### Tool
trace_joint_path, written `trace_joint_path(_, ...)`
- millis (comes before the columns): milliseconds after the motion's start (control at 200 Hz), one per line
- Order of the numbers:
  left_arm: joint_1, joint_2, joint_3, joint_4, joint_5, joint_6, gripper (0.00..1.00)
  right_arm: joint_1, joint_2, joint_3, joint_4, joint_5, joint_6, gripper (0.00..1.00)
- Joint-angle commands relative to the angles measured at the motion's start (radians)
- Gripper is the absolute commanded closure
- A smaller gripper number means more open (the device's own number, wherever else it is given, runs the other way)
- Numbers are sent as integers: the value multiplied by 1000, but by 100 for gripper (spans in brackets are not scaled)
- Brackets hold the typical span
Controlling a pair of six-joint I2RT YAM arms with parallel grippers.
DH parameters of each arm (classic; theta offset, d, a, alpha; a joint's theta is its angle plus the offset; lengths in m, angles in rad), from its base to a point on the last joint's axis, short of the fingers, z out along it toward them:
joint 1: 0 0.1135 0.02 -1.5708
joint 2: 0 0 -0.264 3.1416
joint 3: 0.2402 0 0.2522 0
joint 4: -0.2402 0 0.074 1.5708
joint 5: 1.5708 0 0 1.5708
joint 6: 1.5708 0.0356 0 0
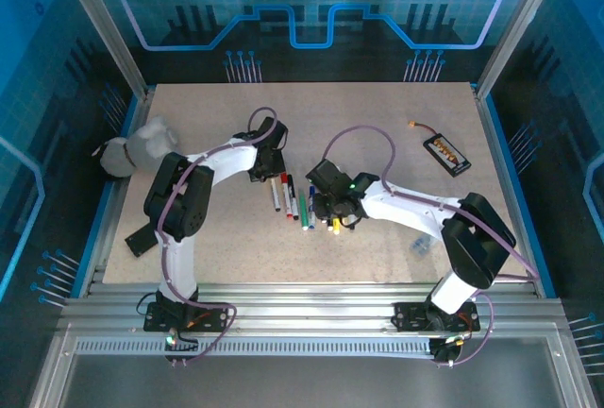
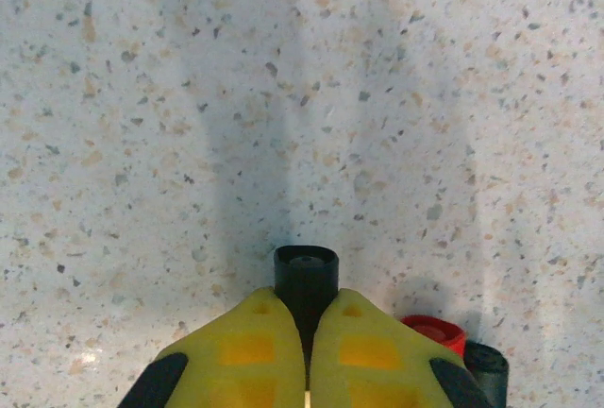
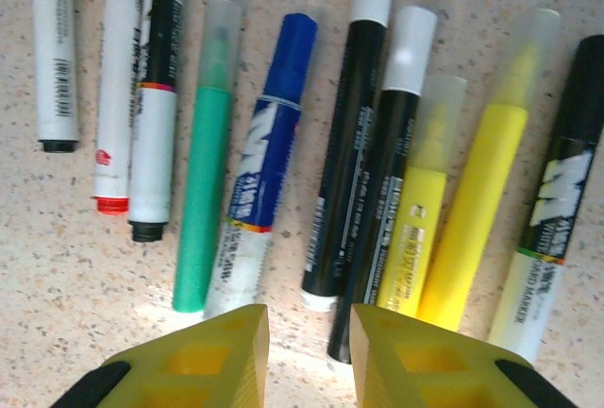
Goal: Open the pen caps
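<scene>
The pen caps are small, light cylinders of hard plastic, smooth and probably slippery, and likely pressed on tight. Each wants a pinch across its round side while the barrel is held. They sit on a row of marker pens lying side by side mid-table: a clear cap on a green marker, a blue cap, a white cap on a black pen, and a clear cap on a yellow highlighter. The left gripper, jaws almost together, appears pinched on a black pen cap, with a red cap just beside it. The right gripper hovers parted and empty above the barrels. Neighbouring pens touch, crowding any grasp. A flat black device with an orange label lies well apart.
</scene>
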Motion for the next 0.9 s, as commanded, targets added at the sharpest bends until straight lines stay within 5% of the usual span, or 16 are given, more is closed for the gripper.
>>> trace_joint_path(0, 3, -33, 39, -12, 43, 20, 100, 14, 28, 49, 15, -26, -5, 70)
trace_joint_path(230, 3, -144, 23, -13, 170, 21, 100, -17, 34, 81, 116, -118, -41, 67)
trace_joint_path(475, 0, -225, -7, -3, 243, 7, 100, -91, 50, 76, 295, -287, -71, 35)
trace_joint_path(896, -13, -270, -12, 29, 313, -35, 100, -111, 137, 135, 364, -409, -49, 39)
